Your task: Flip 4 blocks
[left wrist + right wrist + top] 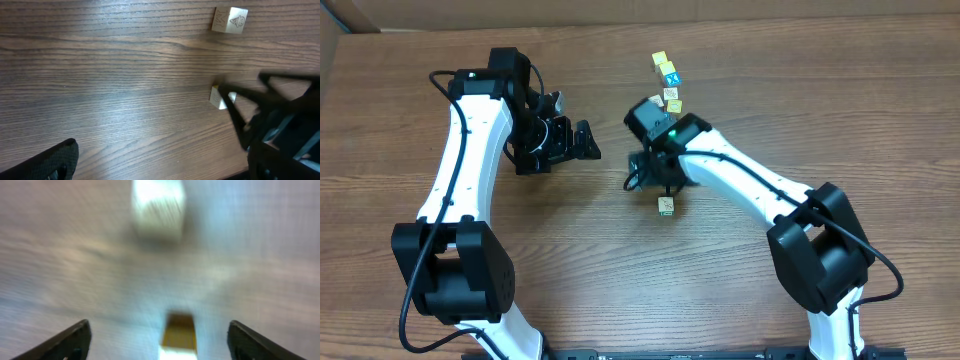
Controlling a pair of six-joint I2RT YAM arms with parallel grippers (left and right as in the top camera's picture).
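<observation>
A small cream block (666, 206) lies alone on the wooden table, just in front of my right gripper (665, 188). The blurred right wrist view shows this block (178, 335) low in the middle between the two fingers of the right gripper (157, 342), which stand wide apart and clear of it. A second pale block (157, 210) lies farther ahead. My left gripper (586, 141) hangs open to the left with nothing in it. Its own view shows a block with a printed symbol (230, 20) and another block (219, 97) partly behind the right arm's black fingers (245, 107).
A short row of several small cubes (669, 82), some with yellow or blue tops, lies at the back just beyond the right wrist. The left gripper (160, 170) shows one dark finger (47, 162) at the bottom left of its view. Cardboard lines the table's far edge.
</observation>
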